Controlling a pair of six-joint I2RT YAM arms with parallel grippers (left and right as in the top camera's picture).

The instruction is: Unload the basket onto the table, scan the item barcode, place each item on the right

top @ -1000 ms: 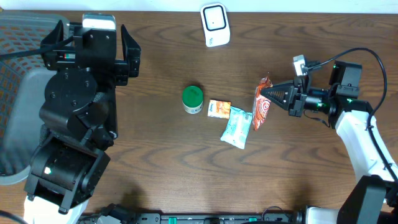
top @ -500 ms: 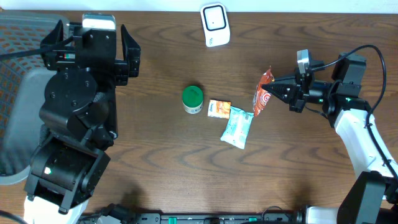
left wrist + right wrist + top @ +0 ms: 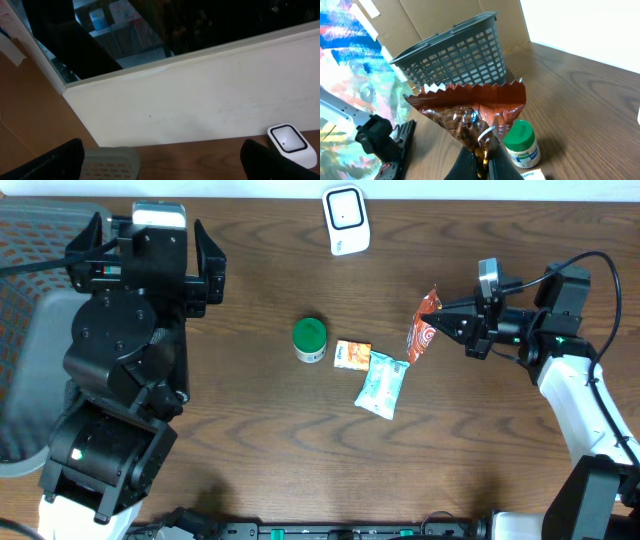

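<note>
Right of centre in the overhead view, the right end effector (image 3: pixel 440 325) is clenched on a red-orange snack packet (image 3: pixel 421 338) bearing a white swirl; its print is too small to read. The white scanner (image 3: pixel 346 218) sits top centre on the tabletop (image 3: pixel 250 430). The left end effector (image 3: pixel 145 252), upper left, stands released.

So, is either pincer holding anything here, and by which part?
The right pincer is shut on the red snack packet, pinching one end, with the serrated end pointing away. The left pincer is open and holds nothing.
</note>
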